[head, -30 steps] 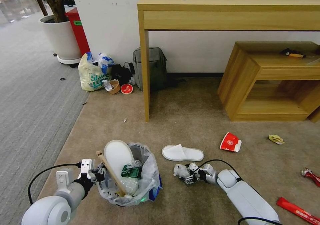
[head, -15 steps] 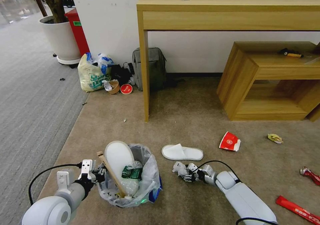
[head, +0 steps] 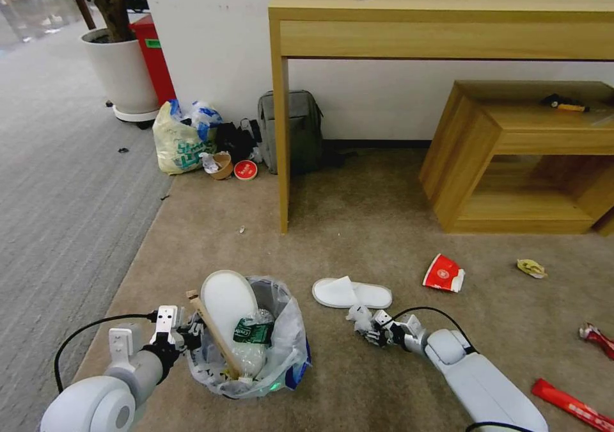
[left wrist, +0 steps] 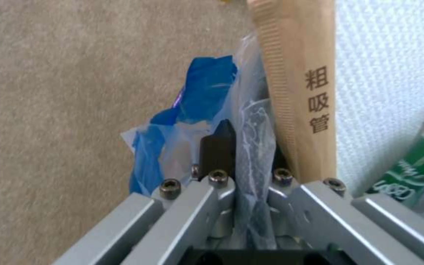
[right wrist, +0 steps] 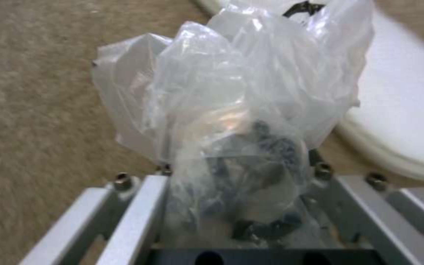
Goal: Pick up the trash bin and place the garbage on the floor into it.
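The trash bin [head: 281,349] with its crinkly bag stands on the beige floor [head: 358,227]. It holds a white slipper [head: 227,299], a green-label bottle [head: 251,331] and a paper-wrapped straw [head: 211,333]. My left gripper [head: 192,337] is shut on the bin's rim and bag [left wrist: 251,121], beside the straw's paper sleeve [left wrist: 295,92]. To the bin's right, my right gripper [head: 371,331] is closing on a crumpled clear plastic scrap [head: 358,317] [right wrist: 232,103], low over the carpet. It is just in front of a second white slipper [head: 352,294] [right wrist: 408,121].
A red crushed cup [head: 443,272], a yellow wrapper [head: 531,267] and red wrappers [head: 572,406] lie to the right. Behind are a wooden table leg [head: 281,150], a low wooden shelf [head: 511,157], a grey backpack [head: 300,131] and a pale-yellow bag [head: 179,141].
My right gripper has moved a little to the right with the plastic scrap, closer to the slipper on the floor. The left gripper and bin have stayed put; the view has shifted slightly.
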`<state>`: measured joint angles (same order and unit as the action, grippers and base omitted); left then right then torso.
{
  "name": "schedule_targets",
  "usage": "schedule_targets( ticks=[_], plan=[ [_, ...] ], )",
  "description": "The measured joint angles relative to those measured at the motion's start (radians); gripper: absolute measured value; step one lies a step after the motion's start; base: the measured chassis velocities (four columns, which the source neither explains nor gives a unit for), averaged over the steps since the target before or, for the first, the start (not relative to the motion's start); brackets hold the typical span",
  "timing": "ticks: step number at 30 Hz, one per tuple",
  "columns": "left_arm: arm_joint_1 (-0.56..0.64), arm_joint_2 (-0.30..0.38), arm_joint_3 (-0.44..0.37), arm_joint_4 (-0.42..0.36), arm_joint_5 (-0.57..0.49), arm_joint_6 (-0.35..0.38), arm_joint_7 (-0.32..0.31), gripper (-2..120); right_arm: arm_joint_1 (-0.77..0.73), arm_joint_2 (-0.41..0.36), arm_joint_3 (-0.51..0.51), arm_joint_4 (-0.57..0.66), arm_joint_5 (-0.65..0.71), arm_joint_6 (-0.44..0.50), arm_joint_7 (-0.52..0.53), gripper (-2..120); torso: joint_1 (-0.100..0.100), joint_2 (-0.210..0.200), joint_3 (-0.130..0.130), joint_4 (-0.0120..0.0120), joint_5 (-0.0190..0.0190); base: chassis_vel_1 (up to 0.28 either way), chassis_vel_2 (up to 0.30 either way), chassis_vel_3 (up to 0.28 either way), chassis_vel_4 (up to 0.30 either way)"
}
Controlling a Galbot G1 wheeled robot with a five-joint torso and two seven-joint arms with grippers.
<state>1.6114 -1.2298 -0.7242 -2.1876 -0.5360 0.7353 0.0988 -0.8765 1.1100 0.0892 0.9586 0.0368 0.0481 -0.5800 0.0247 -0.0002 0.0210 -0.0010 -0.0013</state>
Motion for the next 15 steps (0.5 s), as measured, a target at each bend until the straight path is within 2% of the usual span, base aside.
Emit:
schedule_targets(
  ticks=[4,7,12,15],
  plan=[
    [0.000,-0.003,0.003,0.000,0.000,0.000,0.002,0,-0.017,-0.020,0.007,0.045,0.010,-0.005,0.000,18,0.000,0.000,0.000,0.0007,0.0016,0.000,0.000,0.000,0.000],
    [0.000,-0.003,0.003,0.000,0.000,0.000,0.003,0,-0.037,-0.039,0.023,0.103,0.018,-0.012,0.001,3,0.000,0.000,0.000,0.0007,0.0011,0.000,0.000,0.000,0.000],
    [-0.001,0.002,-0.001,0.000,-0.002,0.000,0.003,0,-0.055,-0.058,0.039,0.174,0.034,-0.023,0.011,0,0.000,0.000,0.000,0.0007,0.0013,0.000,0.000,0.000,0.000],
    [0.000,0.009,-0.004,-0.001,-0.007,0.000,0.003,0,-0.070,-0.092,0.065,0.289,0.063,-0.042,0.015,0,0.000,0.000,0.000,0.0008,0.0012,0.000,0.000,0.000,0.000]
  ],
)
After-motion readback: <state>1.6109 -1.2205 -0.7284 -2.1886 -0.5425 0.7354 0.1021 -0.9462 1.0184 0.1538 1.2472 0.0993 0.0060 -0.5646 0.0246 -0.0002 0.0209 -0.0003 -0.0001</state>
